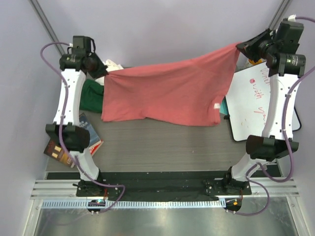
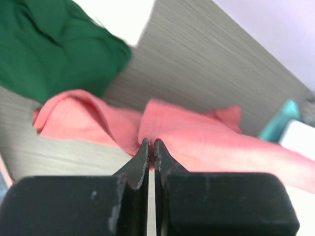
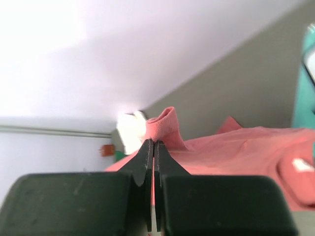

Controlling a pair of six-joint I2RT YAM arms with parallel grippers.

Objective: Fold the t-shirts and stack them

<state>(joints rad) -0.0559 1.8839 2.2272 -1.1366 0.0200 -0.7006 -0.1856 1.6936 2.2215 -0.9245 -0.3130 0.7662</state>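
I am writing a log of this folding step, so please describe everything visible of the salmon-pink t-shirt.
The salmon-pink t-shirt is plain soft cloth, wrinkled, with a small white label near its lower right corner. It is unfolded, spread wide above the table. The left gripper and right gripper each pinch an upper corner in shut jaws. Its lower edge seems to rest on the table. A dark green shirt lies by its left side.

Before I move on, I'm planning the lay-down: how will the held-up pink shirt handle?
Probably floppy: the pink shirt sags between the left gripper and right gripper. Likely light, as two small pinches hold it up.
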